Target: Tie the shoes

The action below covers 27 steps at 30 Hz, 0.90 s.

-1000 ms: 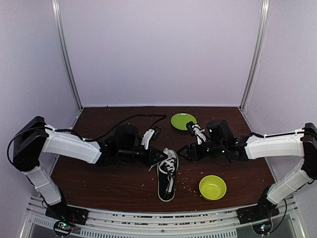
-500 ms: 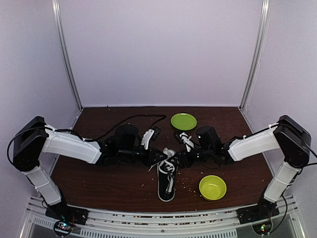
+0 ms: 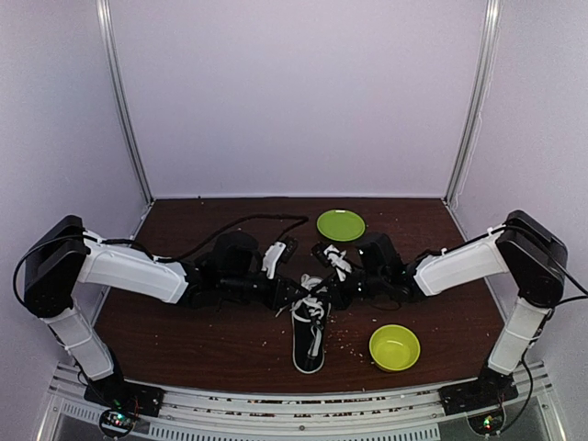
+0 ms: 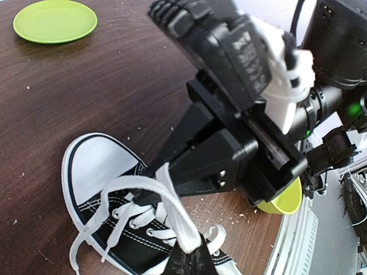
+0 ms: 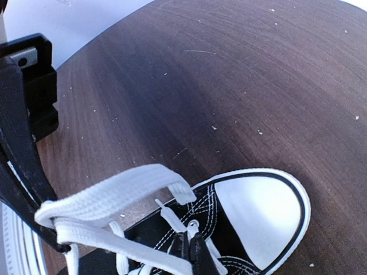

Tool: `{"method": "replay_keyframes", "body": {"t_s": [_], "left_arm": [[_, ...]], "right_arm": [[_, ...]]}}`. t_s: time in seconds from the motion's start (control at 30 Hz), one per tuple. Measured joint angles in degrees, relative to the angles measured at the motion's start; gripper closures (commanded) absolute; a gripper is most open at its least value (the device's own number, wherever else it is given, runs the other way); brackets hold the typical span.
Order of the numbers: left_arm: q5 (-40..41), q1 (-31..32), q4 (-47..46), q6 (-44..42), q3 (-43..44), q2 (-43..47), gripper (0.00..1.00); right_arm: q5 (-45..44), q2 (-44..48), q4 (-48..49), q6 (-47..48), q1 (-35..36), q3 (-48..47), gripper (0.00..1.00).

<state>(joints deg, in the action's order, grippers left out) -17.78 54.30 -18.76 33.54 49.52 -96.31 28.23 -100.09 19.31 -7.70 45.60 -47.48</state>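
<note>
Now right gripper [image 3: 321, 294] nearer the sneaker [image 3: 310, 342] (leftward).

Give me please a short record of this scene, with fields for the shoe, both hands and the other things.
shoe: black sneaker standing on the table, toe toward the back wall
lace: white lace, untied, lifted above the shoe
left hand: shut on the lace
right hand: shut on the lace, facing the left hand
other: green plate behind the shoe; green bowl to its right

No text, label or number can be read.
</note>
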Motion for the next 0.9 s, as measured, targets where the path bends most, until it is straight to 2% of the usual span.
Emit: {"method": "replay_keyframes", "body": {"t_s": [0.17,0.4,0.5,0.6,0.8,0.9], "left_arm": [[1.0,0.0,1.0,0.0,0.1,0.0,1.00],[1.0,0.0,1.2,-0.2,3.0,0.0,1.00],[0.2,0.1,0.7,-0.7,4.4,0.0,1.00],[-1.2,0.2,0.7,-1.2,4.8,-0.3,1.00],[-4.1,1.3,0.6,-2.0,4.8,-0.4,1.00],[-4.7,1.2,0.3,-2.0,4.5,-0.3,1.00]], "right_arm": [[-0.9,4.4,-5.5,0.8,-0.9,0.6,1.00],[-2.1,21.0,-25.7,2.3,-0.1,-0.4,1.00],[-2.2,23.1,-34.9,1.8,2.5,-3.6,1.00],[-1.4,23.3,-40.0,0.1,5.6,-5.9,1.00],[2.8,22.5,-40.2,-8.4,10.2,-7.9,1.00],[0.5,19.9,-37.7,-12.0,13.2,-8.5,1.00]]}}
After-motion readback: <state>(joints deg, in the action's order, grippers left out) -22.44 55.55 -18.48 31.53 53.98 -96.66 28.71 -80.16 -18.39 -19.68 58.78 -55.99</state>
